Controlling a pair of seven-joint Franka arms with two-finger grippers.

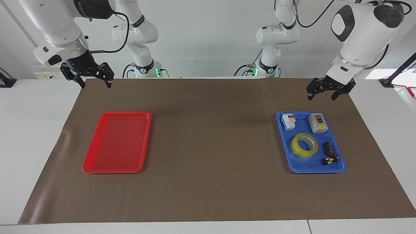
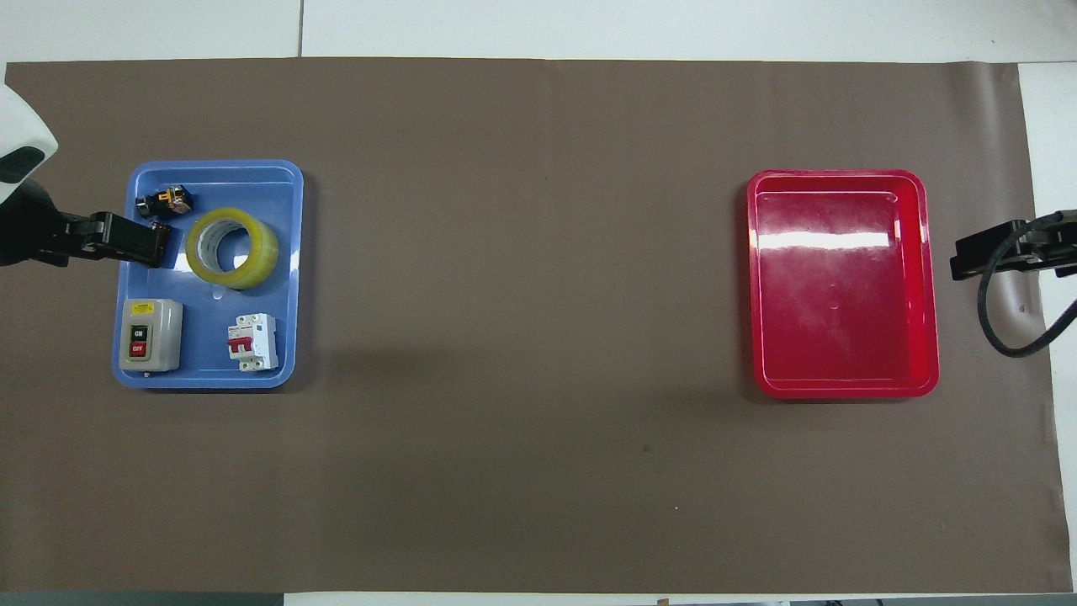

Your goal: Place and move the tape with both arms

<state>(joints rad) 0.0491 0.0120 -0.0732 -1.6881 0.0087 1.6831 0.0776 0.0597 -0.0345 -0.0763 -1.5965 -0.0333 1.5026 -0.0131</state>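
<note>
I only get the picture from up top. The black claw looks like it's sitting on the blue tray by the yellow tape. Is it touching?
Observer: No. The facing view shows the left gripper up in the air over the blue tray's edge, clear of the tape.
Operator: Is it open?
Observer: Yes, its fingers are spread and hold nothing.
Operator: And the other claw? I see only a bit.
Observer: The right gripper waits in the air too, open, over the mat's edge beside the red tray.
</note>
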